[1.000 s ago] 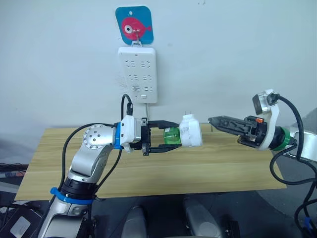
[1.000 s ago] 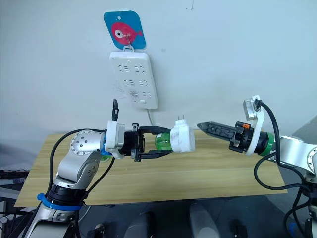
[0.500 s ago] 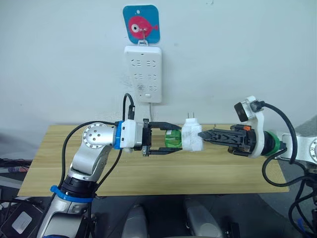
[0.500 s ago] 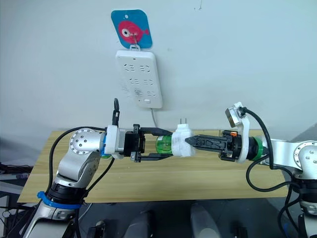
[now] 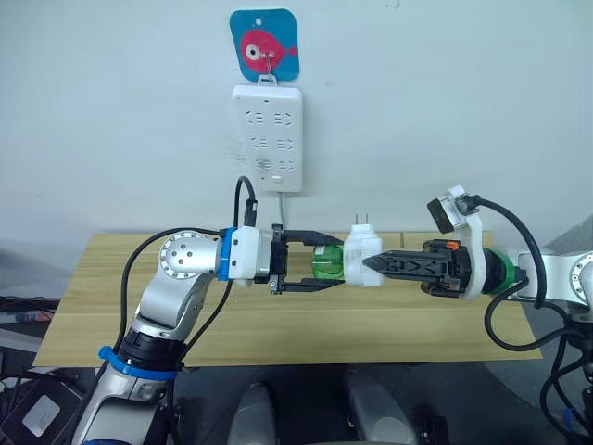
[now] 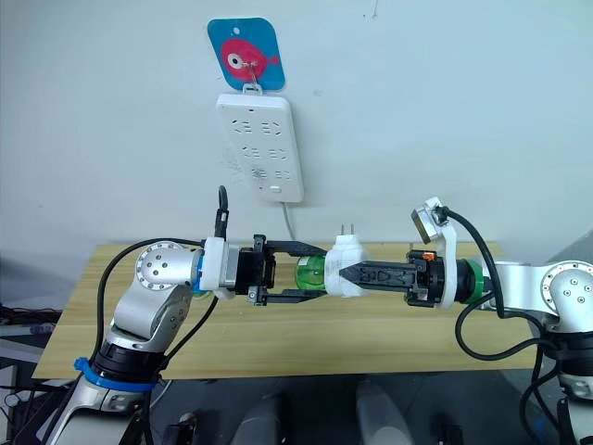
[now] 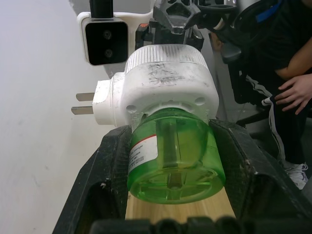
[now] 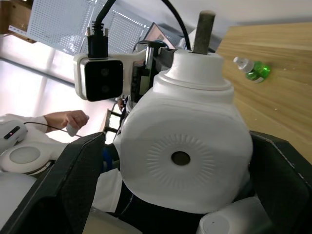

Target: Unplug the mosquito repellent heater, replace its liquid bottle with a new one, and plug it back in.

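The mosquito repellent heater (image 5: 359, 252), white with two prongs pointing up, hangs in the air above the table, unplugged. Its green liquid bottle (image 7: 174, 157) is screwed into it. My left gripper (image 5: 325, 263) is shut on that bottle, its fingers (image 7: 95, 185) pressed to both sides. My right gripper (image 5: 370, 265) reaches in from the right and is open. Its fingers (image 8: 68, 195) straddle the heater's (image 8: 185, 156) rounded body, and a thin gap shows on one side.
The white power strip (image 5: 269, 139) hangs on the wall below a fish sticker hook (image 5: 269, 44), above and behind the heater. The wooden table (image 5: 93, 306) lies below both arms. A small green bottle (image 8: 253, 70) stands on it. A person's hand (image 7: 292, 92) shows beyond the table.
My right gripper has moved left from clear of the heater until its fingers straddle it. The left gripper still holds the bottle in about the same place.
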### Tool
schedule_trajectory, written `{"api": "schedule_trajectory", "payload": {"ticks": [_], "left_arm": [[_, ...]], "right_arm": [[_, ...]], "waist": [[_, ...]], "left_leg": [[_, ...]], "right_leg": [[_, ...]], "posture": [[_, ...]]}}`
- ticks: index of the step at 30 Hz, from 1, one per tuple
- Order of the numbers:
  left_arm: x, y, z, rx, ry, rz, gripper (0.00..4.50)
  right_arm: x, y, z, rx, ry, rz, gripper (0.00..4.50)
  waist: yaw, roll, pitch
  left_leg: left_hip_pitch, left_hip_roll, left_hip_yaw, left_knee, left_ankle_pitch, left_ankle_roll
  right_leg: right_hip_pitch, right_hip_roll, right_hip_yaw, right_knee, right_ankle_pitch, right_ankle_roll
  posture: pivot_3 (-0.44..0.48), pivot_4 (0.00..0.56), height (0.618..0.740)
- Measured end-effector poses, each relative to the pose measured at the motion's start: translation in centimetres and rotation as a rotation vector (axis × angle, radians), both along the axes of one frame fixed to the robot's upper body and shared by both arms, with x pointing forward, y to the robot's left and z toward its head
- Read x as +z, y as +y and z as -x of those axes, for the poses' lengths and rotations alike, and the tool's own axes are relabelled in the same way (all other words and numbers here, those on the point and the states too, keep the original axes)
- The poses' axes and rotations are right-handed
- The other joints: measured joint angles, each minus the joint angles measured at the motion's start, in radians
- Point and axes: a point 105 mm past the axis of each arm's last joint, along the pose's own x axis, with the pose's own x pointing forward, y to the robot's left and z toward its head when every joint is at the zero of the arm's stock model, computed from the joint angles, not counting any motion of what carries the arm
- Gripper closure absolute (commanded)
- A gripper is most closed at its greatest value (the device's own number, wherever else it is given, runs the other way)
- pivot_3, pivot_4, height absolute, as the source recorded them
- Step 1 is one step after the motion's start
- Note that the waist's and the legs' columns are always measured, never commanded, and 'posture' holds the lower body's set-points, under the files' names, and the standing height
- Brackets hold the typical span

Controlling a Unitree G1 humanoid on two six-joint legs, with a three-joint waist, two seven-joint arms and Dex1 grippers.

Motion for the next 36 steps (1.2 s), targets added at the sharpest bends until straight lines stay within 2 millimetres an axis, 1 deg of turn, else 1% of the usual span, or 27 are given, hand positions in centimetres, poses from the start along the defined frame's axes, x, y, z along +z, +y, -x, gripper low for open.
{"api": "schedule_trajectory", "payload": {"ticks": [2,5,6,7,8,14,16,17,18,22,24,26,30,32,33,34,36], "left_arm": [[0.0,-0.1,0.1,-0.005,-0.007,0.000,2.25],[0.0,-0.1,0.1,-0.008,-0.009,-0.001,2.25],[0.0,-0.2,0.2,-0.010,-0.012,-0.001,2.25],[0.0,-0.1,0.2,-0.008,-0.014,-0.003,2.25],[0.0,-0.1,0.1,-0.006,-0.015,-0.007,2.25],[-0.1,0.1,0.1,0.001,-0.029,-0.012,2.25],[-0.1,0.1,0.1,0.001,-0.007,-0.015,2.25],[-0.1,0.2,0.1,0.001,0.016,-0.022,2.25],[-0.2,0.3,0.1,0.000,0.096,-0.035,2.25],[0.1,0.5,-0.2,-0.043,0.528,-0.096,2.25],[0.2,0.6,-0.4,-0.059,0.637,-0.105,2.25],[0.3,0.6,-0.4,-0.065,0.670,-0.112,2.25],[0.3,0.6,-0.4,-0.073,0.643,-0.117,2.25],[0.5,0.7,-0.7,-0.061,0.559,-0.119,1.52],[0.6,0.8,-0.9,-0.054,0.468,-0.121,1.30],[0.6,1.1,-1.1,-0.036,0.392,-0.128,0.98],[0.0,1.6,-1.5,-0.006,0.262,-0.148,0.37]], "right_arm": [[-0.2,0.4,0.1,0.012,0.010,-0.009,0.00],[-0.5,0.8,0.0,0.016,0.020,-0.002,0.54],[-0.6,0.8,-0.1,0.011,0.023,0.005,0.96],[-0.7,0.7,-0.1,0.008,0.025,0.010,1.16],[-0.7,0.8,-0.1,0.006,0.027,0.013,1.23],[-0.7,0.9,-0.4,0.004,0.032,0.009,1.25],[-0.8,0.9,-0.4,0.005,0.035,0.009,1.25],[-0.9,1.0,-0.3,0.008,0.038,0.011,1.26],[-1.0,1.0,-0.3,0.013,0.043,0.015,1.27],[-1.2,1.2,-0.1,0.024,0.047,0.019,1.33],[-1.1,1.2,-0.1,0.026,0.042,0.015,1.34],[-1.1,1.3,0.0,0.025,0.039,0.014,1.34],[-1.1,1.3,0.0,0.019,0.036,0.007,1.34],[-1.1,1.4,-0.1,0.010,0.034,0.002,1.34],[-1.2,1.3,-0.1,0.006,0.037,-0.001,1.34],[-1.2,1.3,-0.1,0.004,0.040,-0.003,1.39],[-1.2,1.2,-0.1,0.004,0.039,-0.007,1.47]], "waist": [[0.000,0.000,0.000],[0.000,0.000,0.000],[0.000,0.000,0.000],[0.001,0.000,0.000],[0.001,0.000,0.000],[0.001,0.000,0.001],[0.001,0.000,0.001],[0.000,0.000,0.001],[0.000,0.000,0.002],[-0.002,0.000,0.006],[-0.002,0.000,0.008],[-0.001,0.001,0.010],[0.000,0.001,0.010],[0.001,0.001,0.010],[0.002,0.001,0.010],[0.003,0.001,0.010],[0.003,0.001,0.010]], "left_leg": [[0.000,0.000,0.000,0.000,0.000,0.000],[0.000,0.000,0.000,0.000,0.000,0.000],[0.000,0.000,0.000,0.000,0.000,0.000],[0.000,0.000,0.000,0.000,0.000,0.000],[0.000,0.000,0.000,0.000,0.000,0.000],[0.000,0.000,0.000,0.000,0.000,0.000],[0.000,0.000,0.000,0.000,0.000,0.000],[0.000,0.000,0.000,0.000,0.000,0.000],[0.000,0.000,0.000,0.000,0.000,0.000],[0.000,0.000,-0.002,0.001,0.000,0.000],[0.000,0.000,-0.002,0.001,0.000,0.000],[0.000,0.000,-0.002,0.000,0.000,0.000],[0.000,0.000,-0.002,-0.001,0.000,0.001],[0.000,0.000,-0.002,0.000,0.000,0.001],[0.000,0.000,-0.001,0.000,0.000,0.000],[0.000,0.000,-0.001,0.000,0.000,0.000],[0.000,0.000,0.000,0.000,0.000,0.000]], "right_leg": [[0.000,0.000,0.000,0.000,0.000,0.000],[0.000,0.000,0.000,0.000,0.000,0.000],[0.000,0.000,0.000,0.000,0.000,0.000],[0.000,0.000,0.000,0.000,0.000,0.000],[0.000,0.000,0.000,0.000,0.000,0.000],[0.000,0.000,0.000,0.000,0.000,0.000],[0.000,0.000,0.000,0.000,0.000,0.000],[0.000,0.000,0.000,0.000,0.000,0.000],[0.000,0.000,0.000,0.000,0.000,0.000],[0.000,0.000,-0.002,0.001,0.000,0.000],[0.000,0.000,-0.002,0.001,0.000,0.000],[0.000,0.000,-0.002,0.001,0.000,0.000],[0.000,0.000,-0.002,0.000,0.000,0.000],[0.000,0.000,-0.002,0.000,0.000,0.000],[0.000,0.000,-0.002,0.000,0.000,0.000],[0.000,0.000,-0.002,0.000,0.000,-0.001],[0.000,0.000,-0.001,0.000,0.001,-0.001]], "posture": [[-0.177,0.205,0.725],[-0.175,0.208,0.725],[-0.175,0.208,0.725],[-0.175,0.208,0.725],[-0.174,0.210,0.725],[-0.172,0.212,0.725],[-0.172,0.212,0.725],[-0.166,0.213,0.725],[-0.164,0.212,0.725],[-0.167,0.215,0.725],[-0.169,0.215,0.725],[-0.172,0.215,0.725],[-0.174,0.214,0.725],[-0.176,0.215,0.725],[-0.176,0.215,0.725],[-0.176,0.215,0.725],[-0.180,0.216,0.725]]}}
